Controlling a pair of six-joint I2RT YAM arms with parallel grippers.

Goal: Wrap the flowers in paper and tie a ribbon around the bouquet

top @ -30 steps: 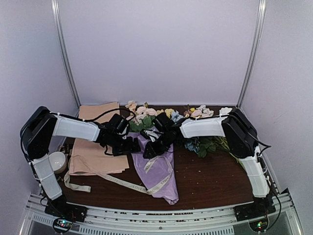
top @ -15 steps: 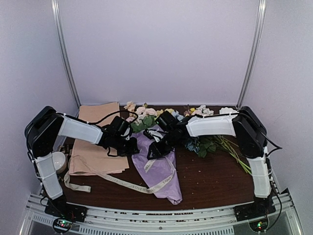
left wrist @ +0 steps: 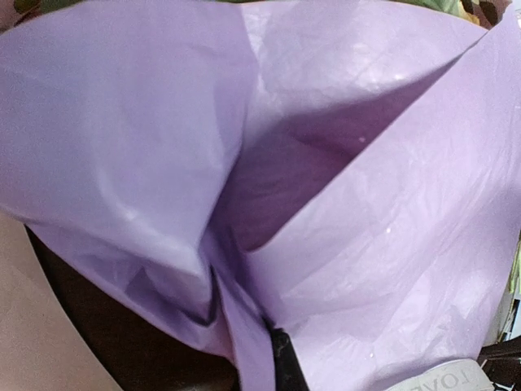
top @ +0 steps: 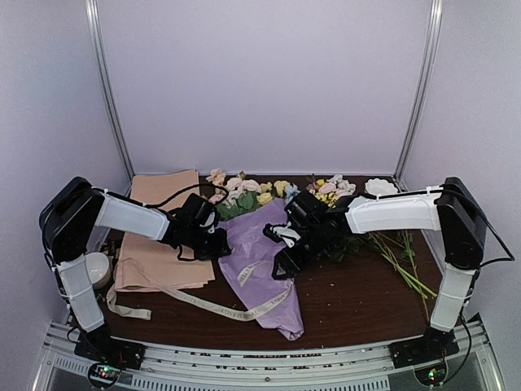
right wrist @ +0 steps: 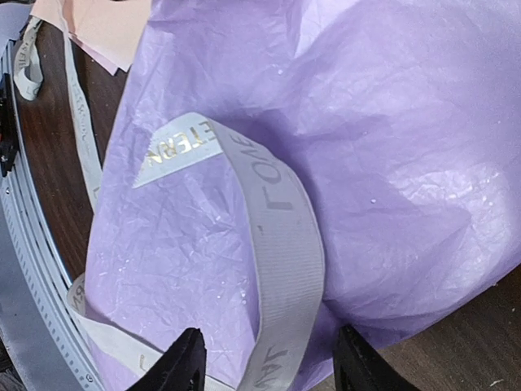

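Ben: Where is the bouquet [top: 262, 273]?

Mia: It lies flat on the dark table [top: 358, 305]. It is a purple cone, with its wide end far away and its thin end near.

Ben: And the flowers [top: 244, 194]?

Mia: Pink and yellow ones with green leaves poke out of the bouquet's wide end.

Ben: What is the left gripper [top: 225, 245] doing?

Mia: It sits at the bouquet's left edge, squeezed tight on the paper [left wrist: 146, 163]. In the left wrist view the purple sheet bunches into folds right down to a black finger [left wrist: 282, 358].

Ben: And the right gripper [right wrist: 269, 336]?

Mia: It is over the bouquet's right side. It holds nothing, and its two fingers are apart. The ribbon [right wrist: 281, 244] runs between them. I cannot tell if they touch it.

Ben: Where does the ribbon go?

Mia: It loops over the bouquet's middle and crosses its lower part. Then it trails off to the bouquet's left, by the tan sheets [top: 159, 244].

Ben: Anything else?

Mia: Another bunch [top: 383, 244] with long green stems lies to the bouquet's right. A small white round thing [top: 96, 269] sits far to the bouquet's left.
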